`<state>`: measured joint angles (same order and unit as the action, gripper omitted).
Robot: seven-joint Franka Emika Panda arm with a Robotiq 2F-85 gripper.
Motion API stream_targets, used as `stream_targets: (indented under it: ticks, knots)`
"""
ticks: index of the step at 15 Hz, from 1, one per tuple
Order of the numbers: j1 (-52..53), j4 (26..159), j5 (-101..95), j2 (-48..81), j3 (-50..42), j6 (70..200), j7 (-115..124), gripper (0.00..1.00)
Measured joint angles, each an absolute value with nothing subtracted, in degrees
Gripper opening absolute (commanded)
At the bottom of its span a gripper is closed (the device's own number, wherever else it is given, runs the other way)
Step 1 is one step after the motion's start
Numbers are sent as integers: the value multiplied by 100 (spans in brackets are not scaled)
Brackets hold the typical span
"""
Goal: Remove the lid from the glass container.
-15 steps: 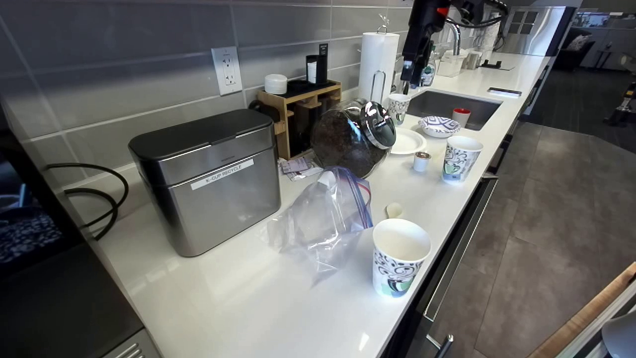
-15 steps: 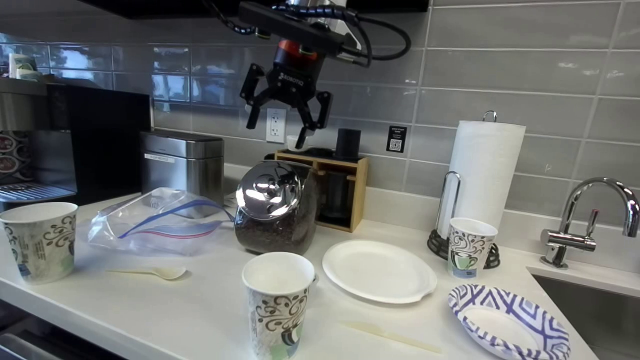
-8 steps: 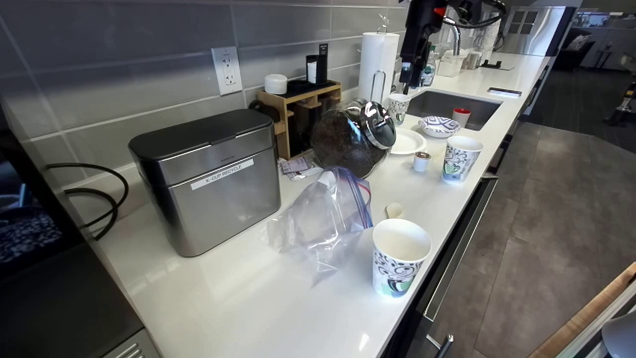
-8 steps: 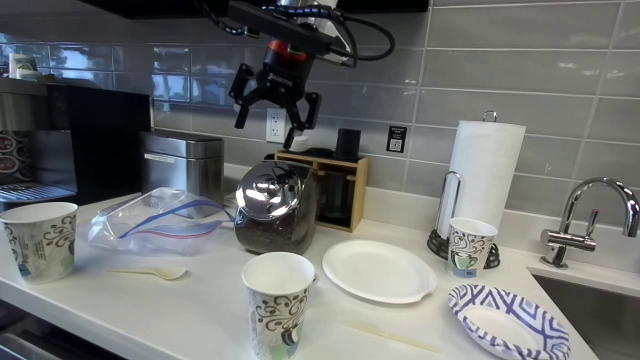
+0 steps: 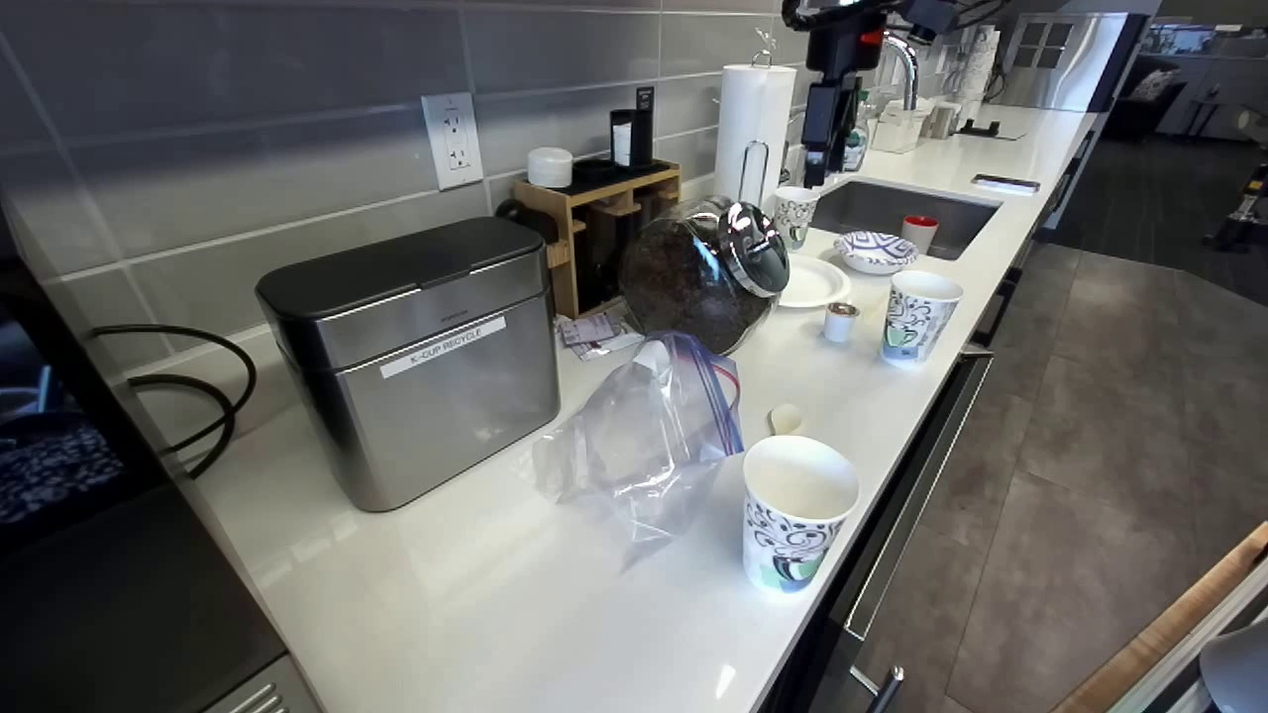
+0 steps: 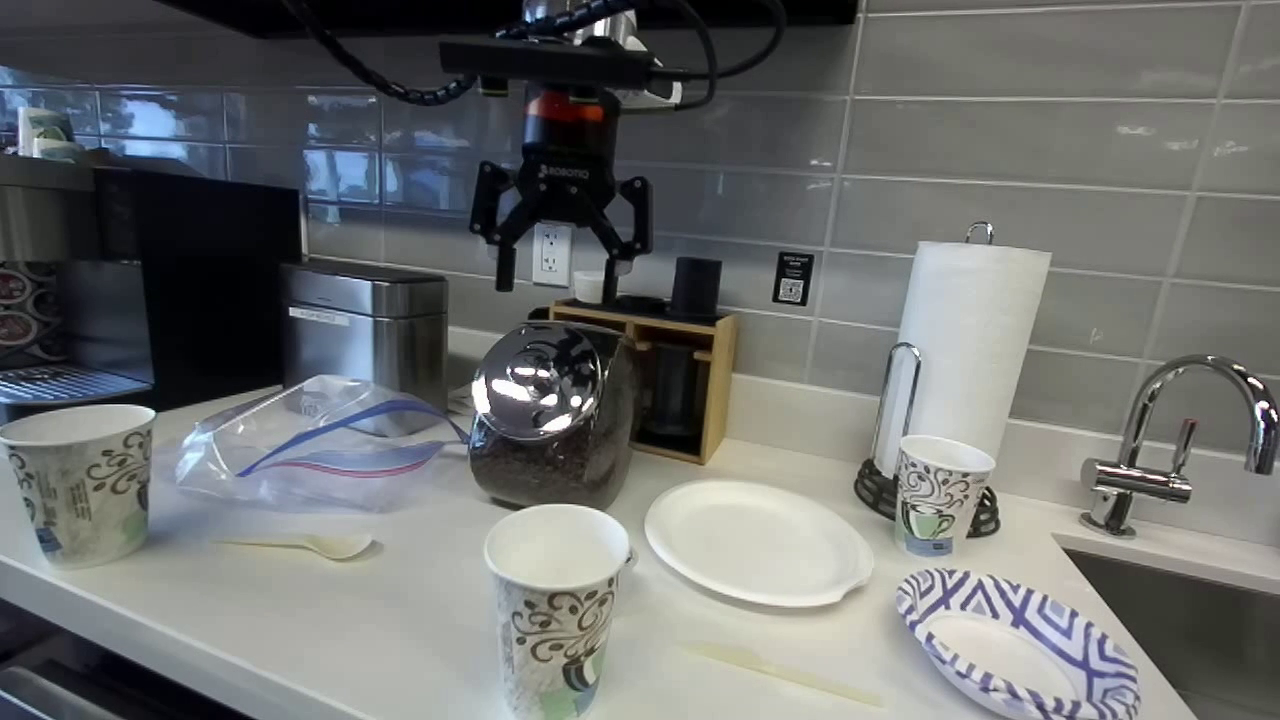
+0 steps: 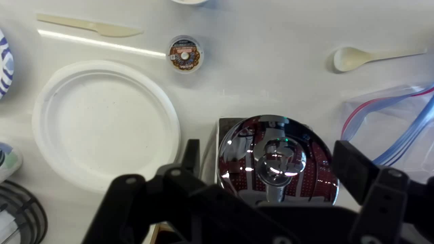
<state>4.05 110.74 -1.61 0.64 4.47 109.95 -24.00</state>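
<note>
Hanging above and apart from the glass container, gripper has jaws spread wide, nothing between them; lid is on the container, aslant. Likely best: tilt to match that slope, centre on the knob, squeeze evenly, draw straight off.

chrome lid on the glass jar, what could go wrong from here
The gripper points straight down while the chrome lid slants, so it might slip off the round knob. In the wrist view the lid nearly spans the gap between the open fingers, so one could knock it. The zip-top bag lies close beside the glass jar and might get snagged.
</note>
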Motion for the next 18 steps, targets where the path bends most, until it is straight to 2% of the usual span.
stream_targets:
  ticks: [15, 18]
  knots:
    - [535, 12377, 170, 1, 607, 13276, -1920, 100]
    - [535, 12478, 450, 1, 609, 13362, -1972, 85]
